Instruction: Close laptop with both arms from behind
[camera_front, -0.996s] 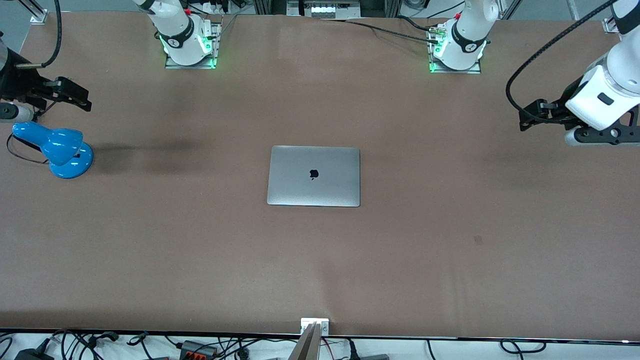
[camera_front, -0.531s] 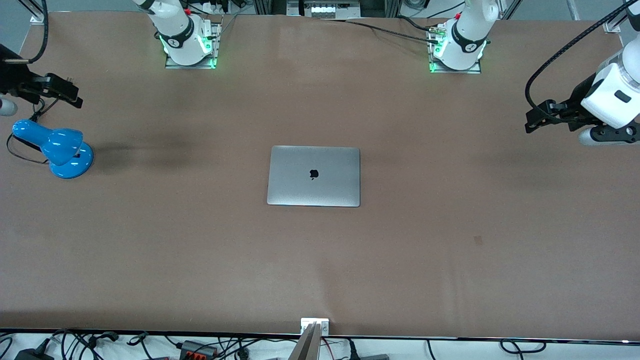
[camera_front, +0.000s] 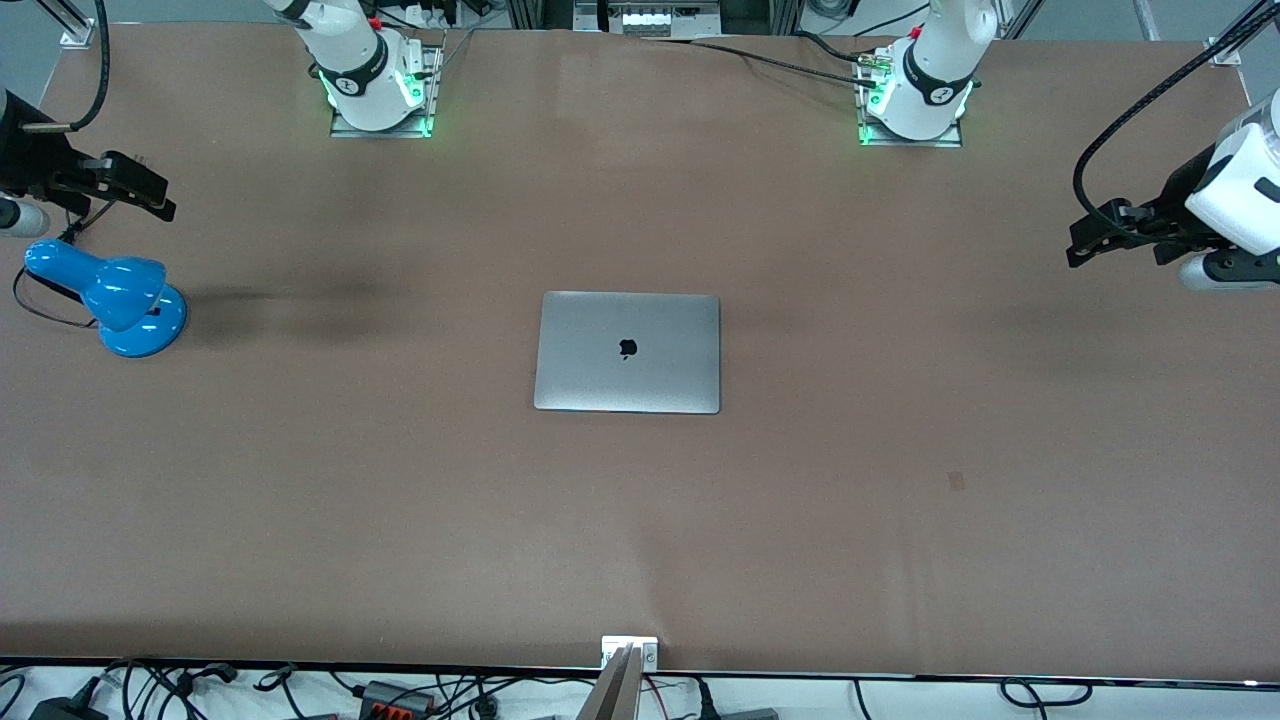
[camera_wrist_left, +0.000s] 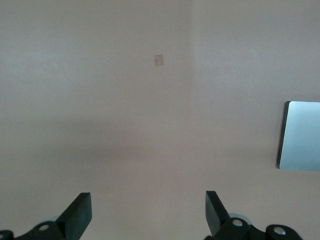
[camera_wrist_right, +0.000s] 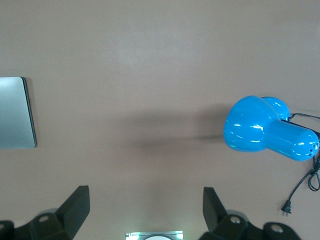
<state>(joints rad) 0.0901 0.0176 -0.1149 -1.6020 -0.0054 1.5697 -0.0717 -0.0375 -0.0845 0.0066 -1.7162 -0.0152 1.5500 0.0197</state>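
Only a blue lamp (camera_front: 110, 293) sits near the shut laptop (camera_front: 628, 352); both tools spread.

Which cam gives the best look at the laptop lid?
Front view: the whole laptop shows, closed flat mid-table, logo visible. The left wrist view catches only one cropped end of it, and the right wrist view likewise one end. No claw is near it.
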